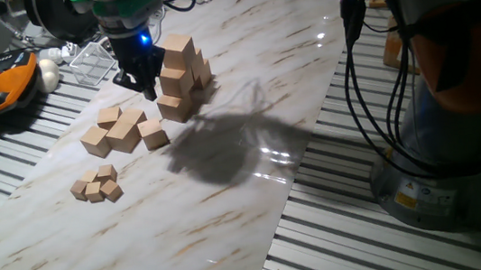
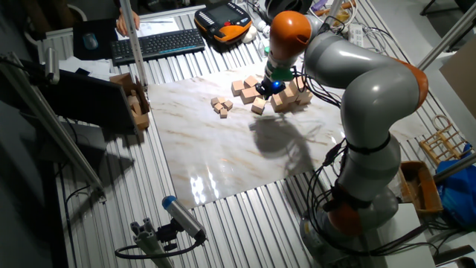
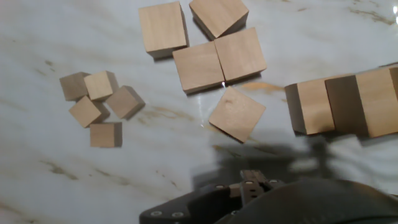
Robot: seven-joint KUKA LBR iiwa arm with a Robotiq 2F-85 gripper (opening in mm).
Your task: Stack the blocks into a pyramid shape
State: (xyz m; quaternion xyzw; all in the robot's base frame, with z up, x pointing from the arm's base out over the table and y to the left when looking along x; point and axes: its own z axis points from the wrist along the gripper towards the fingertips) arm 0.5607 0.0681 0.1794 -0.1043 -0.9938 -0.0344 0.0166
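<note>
Blocks: five loose ones point(image 3: 211, 46) lie flat on the marble board point(image 1: 232, 218), toward its far end — two touching side by side.
Stack: more blocks piled several high point(image 1: 181, 76), just beside the loose group.
Small cubes: five clustered point(image 3: 96, 106), near the board's left edge.
Gripper: point(image 1: 146, 84) hovers beside the stack — its fingers are together.
</note>
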